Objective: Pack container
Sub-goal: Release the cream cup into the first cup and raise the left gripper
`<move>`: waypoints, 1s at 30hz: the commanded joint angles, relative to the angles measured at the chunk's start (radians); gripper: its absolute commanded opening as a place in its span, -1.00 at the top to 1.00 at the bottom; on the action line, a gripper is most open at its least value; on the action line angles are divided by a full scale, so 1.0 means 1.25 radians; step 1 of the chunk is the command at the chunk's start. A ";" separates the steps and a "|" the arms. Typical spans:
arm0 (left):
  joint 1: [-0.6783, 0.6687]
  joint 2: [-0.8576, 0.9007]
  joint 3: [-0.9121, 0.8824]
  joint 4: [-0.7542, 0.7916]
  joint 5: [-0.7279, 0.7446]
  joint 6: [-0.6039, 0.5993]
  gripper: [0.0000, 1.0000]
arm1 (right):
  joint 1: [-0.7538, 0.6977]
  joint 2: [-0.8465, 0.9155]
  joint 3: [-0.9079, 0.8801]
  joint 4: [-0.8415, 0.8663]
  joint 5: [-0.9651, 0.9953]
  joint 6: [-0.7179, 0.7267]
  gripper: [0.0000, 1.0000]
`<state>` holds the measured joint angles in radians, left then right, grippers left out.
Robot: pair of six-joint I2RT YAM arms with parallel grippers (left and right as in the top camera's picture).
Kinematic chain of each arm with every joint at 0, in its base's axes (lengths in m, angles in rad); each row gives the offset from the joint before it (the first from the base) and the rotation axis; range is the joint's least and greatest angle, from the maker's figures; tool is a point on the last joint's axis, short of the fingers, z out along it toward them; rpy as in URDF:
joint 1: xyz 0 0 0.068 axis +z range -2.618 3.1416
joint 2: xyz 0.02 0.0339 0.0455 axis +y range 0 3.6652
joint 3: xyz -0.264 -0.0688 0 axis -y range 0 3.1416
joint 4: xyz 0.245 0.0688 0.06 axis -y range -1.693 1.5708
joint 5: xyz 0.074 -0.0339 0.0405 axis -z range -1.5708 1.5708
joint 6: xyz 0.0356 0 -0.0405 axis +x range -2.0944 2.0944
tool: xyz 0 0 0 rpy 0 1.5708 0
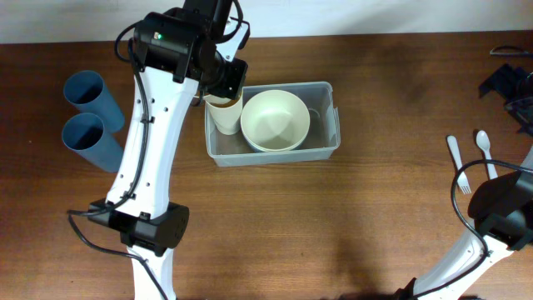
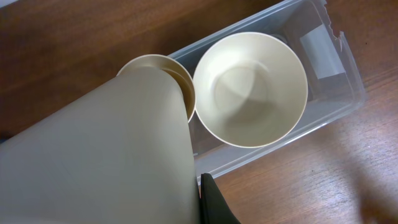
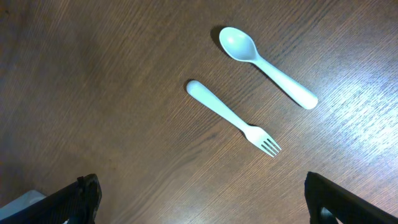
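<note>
The container (image 1: 319, 143) stands on the surface (image 1: 350, 217) close to its far edge, about halfway between the left and the right edge. It lies with its long side along that edge. Inside it a cream bowl (image 1: 276, 119) sits with its mouth up and fills the middle part. To the left of the bowl, in the left end of the container, there is a cream cup (image 1: 223, 115).

The left gripper (image 1: 226, 83) is above this end. Its jaws are closed tight on a second cream cup. In the left wrist view the wall of the cup fills the lower left part, and one dark finger (image 2: 215, 202) shows just beside it. The far end of the cup is at the mouth of the first cup. Whether the cup already rests in the first one, I cannot tell.

The right gripper (image 3: 205, 199) hangs over the bare surface near the right edge. Its jaws are spread wide and there is nothing between them. Below it lie a pale fork (image 3: 233, 118) and a pale spoon (image 3: 267, 65), side by side and not touching.

Near the left edge lie two blue cups (image 1: 85, 90), one close behind the other, well apart from the container.
</note>
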<state>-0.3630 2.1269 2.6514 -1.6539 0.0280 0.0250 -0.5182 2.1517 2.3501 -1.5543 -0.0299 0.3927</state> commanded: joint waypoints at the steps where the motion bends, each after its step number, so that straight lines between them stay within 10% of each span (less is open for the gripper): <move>1: -0.003 0.014 -0.001 -0.001 0.011 -0.008 0.95 | 0.002 0.000 -0.005 0.002 0.004 0.007 -0.98; 21: -0.003 0.014 -0.001 0.036 0.007 -0.008 0.78 | 0.002 0.000 -0.005 0.002 0.004 0.007 -0.98; 25: -0.001 0.010 0.005 0.060 -0.004 -0.008 0.07 | 0.002 0.000 -0.005 0.002 0.004 0.007 -0.98; 30: 0.024 -0.014 0.036 0.034 -0.082 -0.043 -0.04 | 0.002 0.000 -0.005 0.002 0.004 0.007 -0.98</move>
<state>-0.3599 2.1338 2.6556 -1.5875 0.0063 0.0128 -0.5182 2.1517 2.3501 -1.5543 -0.0299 0.3923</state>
